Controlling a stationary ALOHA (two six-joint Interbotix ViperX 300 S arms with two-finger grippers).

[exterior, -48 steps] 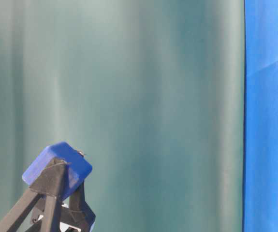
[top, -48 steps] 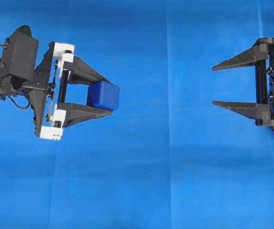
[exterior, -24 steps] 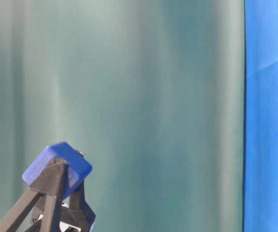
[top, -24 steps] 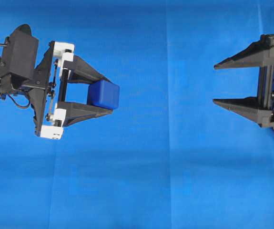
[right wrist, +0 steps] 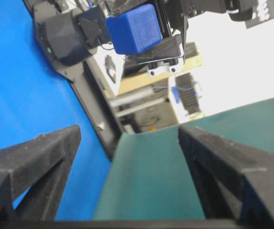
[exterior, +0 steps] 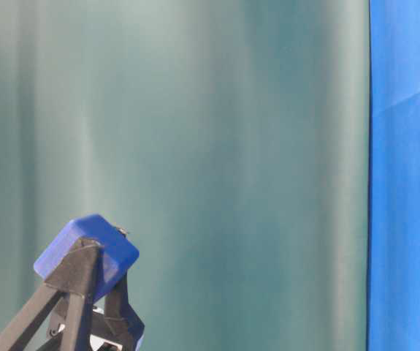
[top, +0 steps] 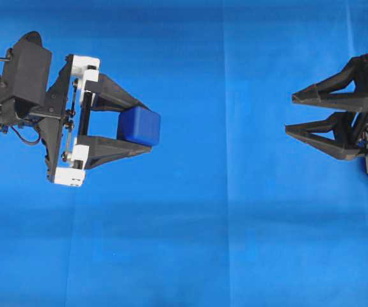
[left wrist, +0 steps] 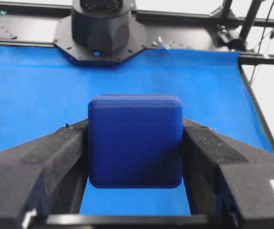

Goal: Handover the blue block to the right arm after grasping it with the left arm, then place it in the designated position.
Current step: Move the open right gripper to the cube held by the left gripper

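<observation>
Gripping the blue block (top: 139, 126) between its two fingertips, the left gripper (top: 136, 128) is sitting at the left of the overhead view, fingers pointing toward the middle. White brackets (top: 81, 71) on its rail are showing clearly. The block is pinched at the very tips, off the blue cover (top: 222, 224).

Left wrist view: block (left wrist: 135, 140) is filling the gap, both inner finger faces pressing flat on its sides, and the other arm's base (left wrist: 101, 28) is sitting at the far edge of the cover.

Table-level view: block (exterior: 87, 254) is being held up in the air on the fingers, tilted on one corner, against the green backdrop (exterior: 231, 146).

The right gripper (top: 289, 114) is at the far right of the overhead view, clamping nothing, fingers spread and pointing back at the left one. It is appearing rolled, so the two fingers look closer together than a flat-on view would give. Well apart from the block, wide strip of cover between them.

Right wrist view: both fingers are framing an empty gap, block (right wrist: 134, 28) visible far off at the top, in the left gripper (right wrist: 148, 40).
</observation>
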